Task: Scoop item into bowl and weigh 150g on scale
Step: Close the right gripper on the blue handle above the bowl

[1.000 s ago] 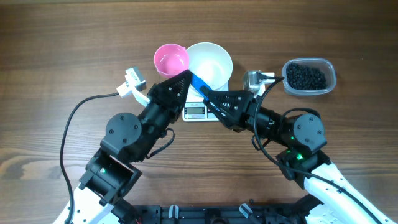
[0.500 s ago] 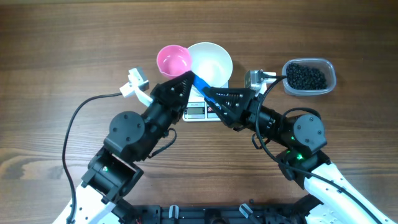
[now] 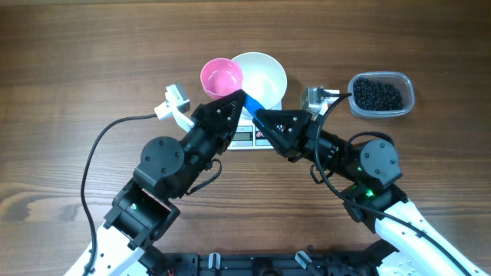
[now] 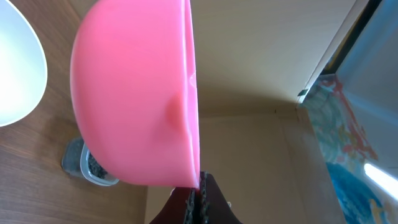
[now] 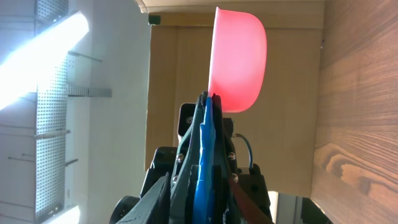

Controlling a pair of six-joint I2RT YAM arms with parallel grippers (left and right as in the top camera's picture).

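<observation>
A small pink scoop [image 3: 221, 77] with a blue handle [image 3: 253, 103] hangs level beside the white bowl [image 3: 267, 73], which stands on the white scale [image 3: 243, 138]. The bowl covers most of the scale. My left gripper [image 3: 236, 98] is shut on the handle's scoop end; in the left wrist view its jaws [image 4: 196, 198] meet under the pink scoop [image 4: 134, 93]. My right gripper [image 3: 258, 116] is part open around the blue handle [image 5: 204, 155], with the scoop [image 5: 239, 59] beyond it. The item [image 3: 377, 93], a heap of tiny black beads, lies at the far right.
A clear plastic tub [image 3: 409, 106] holds the beads, right of the bowl. The left arm's white connector [image 3: 175, 98] and black cable [image 3: 107, 134] trail over the wooden table. The right arm's grey wrist camera [image 3: 313, 97] sits between bowl and tub.
The left arm has carried the pink scoop a little right, up against the bowl. The right jaws have narrowed onto the blue handle.
</observation>
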